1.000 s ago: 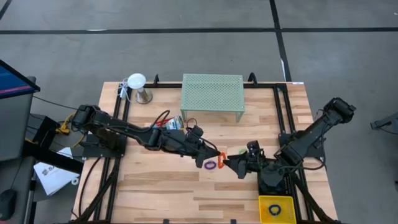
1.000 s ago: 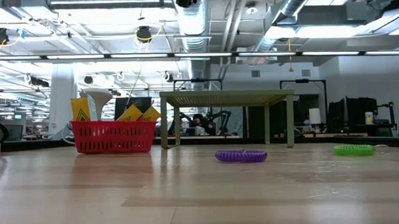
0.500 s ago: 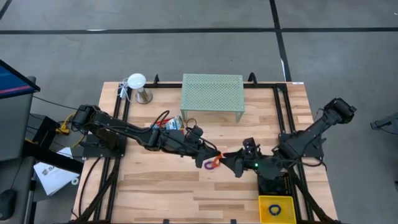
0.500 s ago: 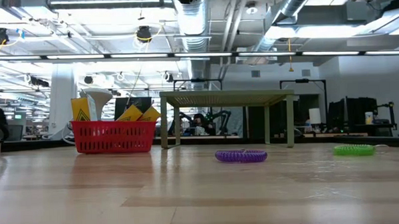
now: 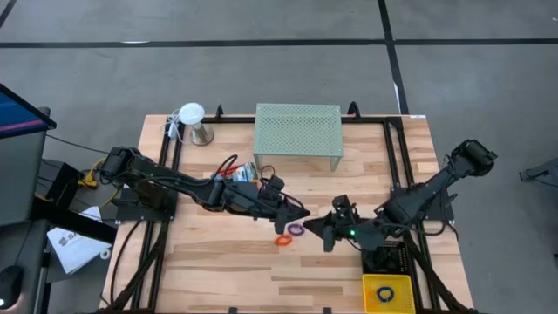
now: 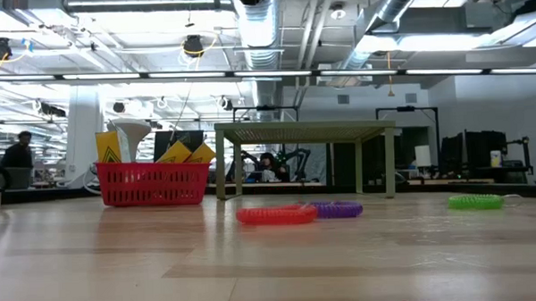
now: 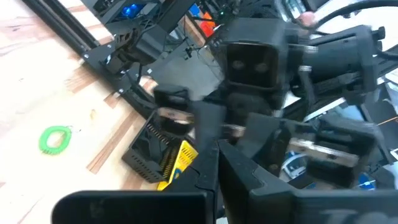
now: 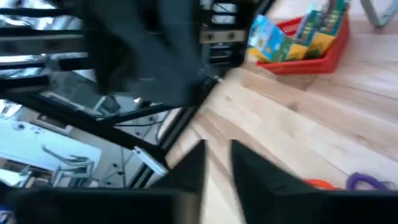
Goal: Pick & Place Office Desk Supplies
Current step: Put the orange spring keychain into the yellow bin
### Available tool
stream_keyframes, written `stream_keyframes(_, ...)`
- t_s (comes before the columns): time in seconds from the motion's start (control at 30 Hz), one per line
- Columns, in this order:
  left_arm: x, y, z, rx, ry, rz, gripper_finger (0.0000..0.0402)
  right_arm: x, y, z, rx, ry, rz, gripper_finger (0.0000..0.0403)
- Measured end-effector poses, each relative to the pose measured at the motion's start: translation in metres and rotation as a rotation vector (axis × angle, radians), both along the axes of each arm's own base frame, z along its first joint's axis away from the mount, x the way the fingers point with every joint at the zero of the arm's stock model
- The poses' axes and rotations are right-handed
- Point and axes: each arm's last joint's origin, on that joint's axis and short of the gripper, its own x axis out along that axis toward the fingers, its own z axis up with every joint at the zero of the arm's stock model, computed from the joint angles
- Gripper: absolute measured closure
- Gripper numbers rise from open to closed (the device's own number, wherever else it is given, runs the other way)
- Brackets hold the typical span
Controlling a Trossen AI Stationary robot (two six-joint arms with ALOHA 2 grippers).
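An orange elastic loop [image 5: 283,239] lies flat on the wooden table next to a purple loop [image 5: 296,230]; both also show in the low view, the orange loop [image 6: 276,215] and the purple loop [image 6: 338,209]. Above them, mid-table, my left gripper [image 5: 302,216] is shut with nothing between its fingers. My right gripper [image 5: 310,228] points at it from the right, almost tip to tip, and is closing on nothing. Whether the two grippers touch, I cannot tell. A green loop [image 6: 475,200] lies farther right.
A mint-green mesh shelf [image 5: 297,131] stands at the far middle. A red tray [image 5: 240,173] with crayon boxes sits under the left arm. A black tray [image 5: 388,257] and a yellow tray [image 5: 387,292] are at the near right, and a white lamp-like object [image 5: 193,120] at the far left.
My right gripper has moved toward the table's left, up to the left gripper's tips, and has nearly shut. The orange loop, which hung at the left gripper's tips, has fallen and now lies on the table beside the purple loop.
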Motion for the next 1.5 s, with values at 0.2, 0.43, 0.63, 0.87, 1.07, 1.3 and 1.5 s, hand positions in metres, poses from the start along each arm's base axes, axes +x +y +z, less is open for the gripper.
stream_keyframes(0.2,0.000,0.000,-0.001,0.004,0.015,0.000,0.0401,-0.006,0.008,0.000,-0.009,-0.005,0.005,0.0399)
stream_keyframes(0.43,-0.001,0.000,-0.003,0.007,0.034,-0.017,0.0401,-0.009,0.013,0.000,-0.008,-0.007,0.023,0.0401)
stream_keyframes(0.63,-0.005,-0.006,-0.014,0.043,0.148,-0.106,0.0401,-0.016,0.022,0.001,0.015,-0.017,0.039,0.0402)
stream_keyframes(0.87,-0.024,-0.040,-0.032,0.214,0.319,-0.325,0.0401,-0.025,0.034,0.004,0.039,-0.063,0.033,0.0402)
stream_keyframes(1.07,-0.051,-0.071,-0.055,0.488,0.520,-0.382,0.0375,-0.031,0.040,0.008,0.043,-0.099,0.010,0.0403)
stream_keyframes(1.3,-0.054,-0.085,-0.081,0.672,0.604,-0.455,0.0246,-0.032,0.041,0.013,0.039,-0.135,0.015,0.0402)
stream_keyframes(1.5,-0.042,-0.088,-0.106,0.730,0.640,-0.430,0.0131,-0.033,0.043,0.014,0.041,-0.145,0.022,0.0363)
